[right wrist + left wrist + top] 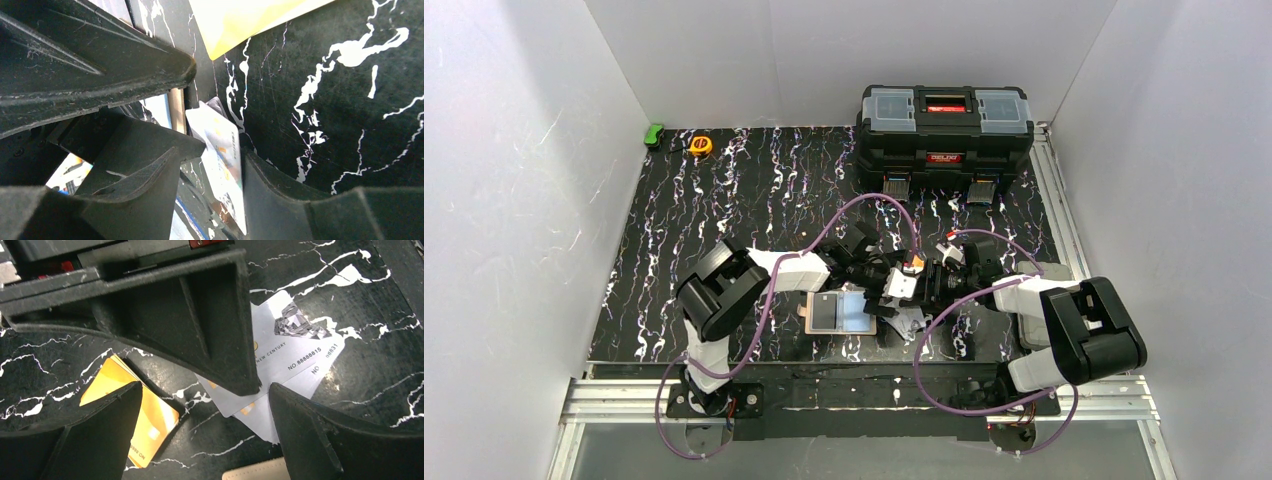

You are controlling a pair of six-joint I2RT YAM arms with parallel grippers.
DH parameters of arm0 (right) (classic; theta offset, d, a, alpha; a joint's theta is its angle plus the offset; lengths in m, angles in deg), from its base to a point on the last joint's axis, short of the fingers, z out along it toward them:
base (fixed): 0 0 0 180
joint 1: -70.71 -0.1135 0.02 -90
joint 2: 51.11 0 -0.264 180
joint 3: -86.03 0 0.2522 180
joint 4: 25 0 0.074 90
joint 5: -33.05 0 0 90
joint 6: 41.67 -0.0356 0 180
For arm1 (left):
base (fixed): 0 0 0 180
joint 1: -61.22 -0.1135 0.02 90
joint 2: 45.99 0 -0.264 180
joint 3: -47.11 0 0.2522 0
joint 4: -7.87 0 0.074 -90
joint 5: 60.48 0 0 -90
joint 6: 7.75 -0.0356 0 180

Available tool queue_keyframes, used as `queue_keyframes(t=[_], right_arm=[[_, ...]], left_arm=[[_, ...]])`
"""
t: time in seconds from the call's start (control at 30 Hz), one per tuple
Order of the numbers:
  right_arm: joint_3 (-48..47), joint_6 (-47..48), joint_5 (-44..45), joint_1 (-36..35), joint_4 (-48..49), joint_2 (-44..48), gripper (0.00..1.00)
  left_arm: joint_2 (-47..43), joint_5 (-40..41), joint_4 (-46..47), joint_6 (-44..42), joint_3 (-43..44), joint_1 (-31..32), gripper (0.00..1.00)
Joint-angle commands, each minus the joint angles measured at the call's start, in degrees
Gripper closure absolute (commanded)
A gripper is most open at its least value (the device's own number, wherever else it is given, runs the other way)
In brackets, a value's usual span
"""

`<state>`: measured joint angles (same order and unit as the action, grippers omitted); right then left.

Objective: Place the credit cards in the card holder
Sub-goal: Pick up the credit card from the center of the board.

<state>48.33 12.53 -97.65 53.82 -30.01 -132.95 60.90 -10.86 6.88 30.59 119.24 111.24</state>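
Picking up a silver card [222, 170] looks like the step in hand. It sits between the half-parted jaws of the right claw [224, 152], though I cannot tell whether they pinch it. The orange card [150, 412] lies flat beneath the left claw [205, 390], which hangs wide apart and empty, with the beige holder [255, 474] just behind its tips. Next comes a firm pinch and a lift, then sliding the card's edge into a holder pocket.
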Motion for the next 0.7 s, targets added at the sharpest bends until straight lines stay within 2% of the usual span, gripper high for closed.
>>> queue_keyframes(t=[0.0,0.3,0.47,0.67], right_arm=[[0.0,1.5,2.7,-0.1,-2.8,1.1,0.45],[0.3,1.5,6.4,-0.3,-6.5,6.2,0.51],[0.5,1.6,11.3,-1.1,-11.3,12.0,0.61],[-0.4,1.8,13.2,-2.6,-12.8,13.0,0.73]], left_arm=[[1.9,0.5,-0.1,0.2,0.9,0.6,0.02],[1.8,2.3,2.1,2.3,0.6,0.6,0.02],[1.7,3.1,2.8,3.9,0.0,0.6,0.02],[1.0,3.6,3.1,4.0,-1.4,0.7,0.02]])
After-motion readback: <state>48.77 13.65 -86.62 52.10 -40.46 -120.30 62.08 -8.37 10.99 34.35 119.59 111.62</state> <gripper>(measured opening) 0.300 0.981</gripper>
